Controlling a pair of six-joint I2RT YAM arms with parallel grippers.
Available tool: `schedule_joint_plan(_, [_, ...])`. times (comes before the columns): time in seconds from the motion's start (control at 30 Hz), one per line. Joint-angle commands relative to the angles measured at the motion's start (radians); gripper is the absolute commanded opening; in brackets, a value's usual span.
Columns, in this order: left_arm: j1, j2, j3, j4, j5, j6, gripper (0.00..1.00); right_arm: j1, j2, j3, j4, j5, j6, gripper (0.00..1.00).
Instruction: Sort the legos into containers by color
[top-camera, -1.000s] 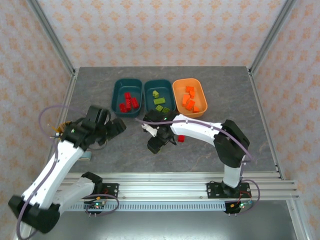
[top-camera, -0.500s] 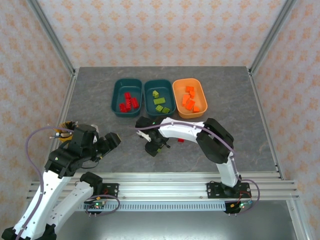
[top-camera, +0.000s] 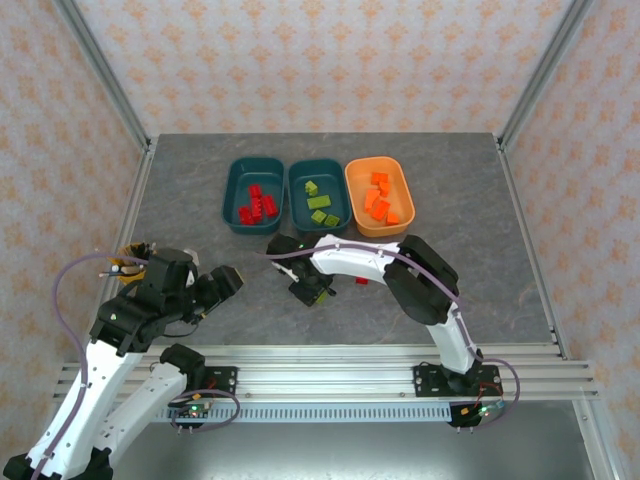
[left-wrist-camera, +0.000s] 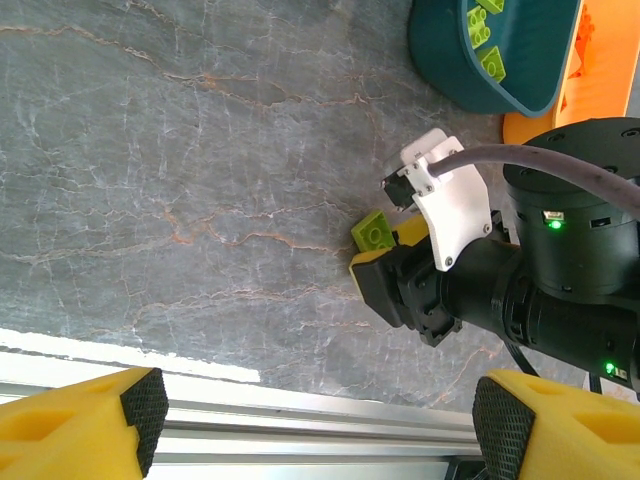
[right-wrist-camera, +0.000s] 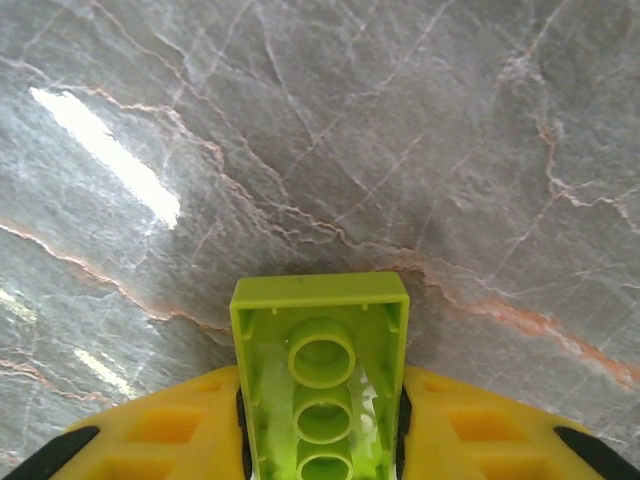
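The green lego (right-wrist-camera: 320, 380) is pinched in the right hand (top-camera: 312, 293), one yellow finger (right-wrist-camera: 180, 430) tight on each side of it. From the wrist cam you're looking at its hollow underside, round tubes and all. It's sticking out past the fingertips, low over the grey marbled bench (top-camera: 450, 200). I honestly can't tell if it's touching the surface or just hanging above it. That spot is out on open bench, nearer the arms than the tubs, roughly in line with the middle one.

Just beside the right arm there's a single red lego (top-camera: 361, 279) lying loose on the bench.

Further back, the three tubs sit in a row, close together. The left teal tub (top-camera: 229, 195) has a bunch of red bricks (top-camera: 256, 206) in it. The middle teal tub (top-camera: 335, 185) has a few green bricks (top-camera: 320, 205). The orange tub (top-camera: 405, 190) on the right has the orange bricks (top-camera: 378, 200).

The left hand (top-camera: 228, 280) is well off to the left, pointed across toward the right hand. It's spread wide with nothing in it. On its own cam the two yellow fingertips (left-wrist-camera: 75, 420) sit at opposite bottom corners. Between them you can see the right hand with the green piece, plus a corner of the middle tub.
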Motion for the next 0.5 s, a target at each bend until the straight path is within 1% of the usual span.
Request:
schedule_joint_plan(0.0, [-0.008,0.004,0.000,0.016,0.010,0.000,0.83,-0.002,0.022,0.009,-0.038,0.085,0.026,0.34])
schedule_joint_plan(0.1, [-0.008,0.004,-0.009,0.033,0.021,0.003,0.83,-0.003,-0.004,0.002,-0.024,0.088,0.042,0.31])
schedule_joint_plan(0.27, [-0.008,0.023,-0.024,0.099,0.053,-0.010,0.83,-0.028,-0.109,0.022,-0.013,0.115,0.106,0.29])
schedule_joint_plan(0.37, [-0.009,0.066,-0.007,0.167,0.065,-0.028,0.83,-0.086,-0.158,0.054,-0.019,0.115,0.170,0.29])
schedule_joint_plan(0.47, [-0.011,0.144,0.026,0.241,0.075,-0.034,0.83,-0.163,-0.161,0.123,-0.039,0.111,0.222,0.29])
